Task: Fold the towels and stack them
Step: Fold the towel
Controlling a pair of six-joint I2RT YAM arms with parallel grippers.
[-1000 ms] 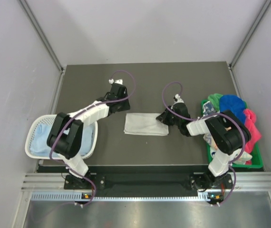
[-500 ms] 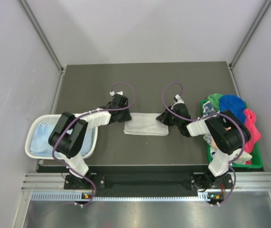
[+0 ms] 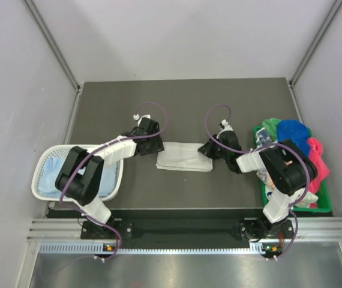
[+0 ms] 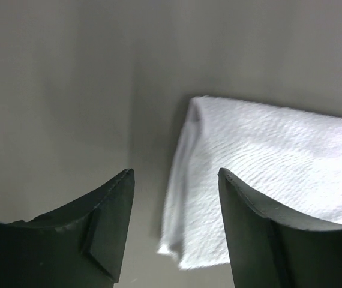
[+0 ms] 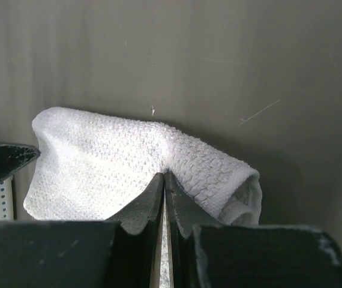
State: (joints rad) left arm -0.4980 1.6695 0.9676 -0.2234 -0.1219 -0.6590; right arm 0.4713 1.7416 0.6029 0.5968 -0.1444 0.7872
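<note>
Left gripper [image 4: 174,174]: released, 2 fingers spread; end of whitish-grey towel [image 4: 267,162] is seen between the tips, ungripped.
Right gripper [image 5: 164,179]: clenched; the towel's opposite end is pinched.
Towel position: folded, laid centrally on the table [image 3: 99,108] between both grippers.

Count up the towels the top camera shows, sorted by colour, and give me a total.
whitish-grey towel, on the table: 1
pale blue towel, in the basket: 1
green towel: 1
royal blue towel: 1
pink towel: 1
printed white towel: 1
Total: 6 showing; part of the tray is hidden.
</note>
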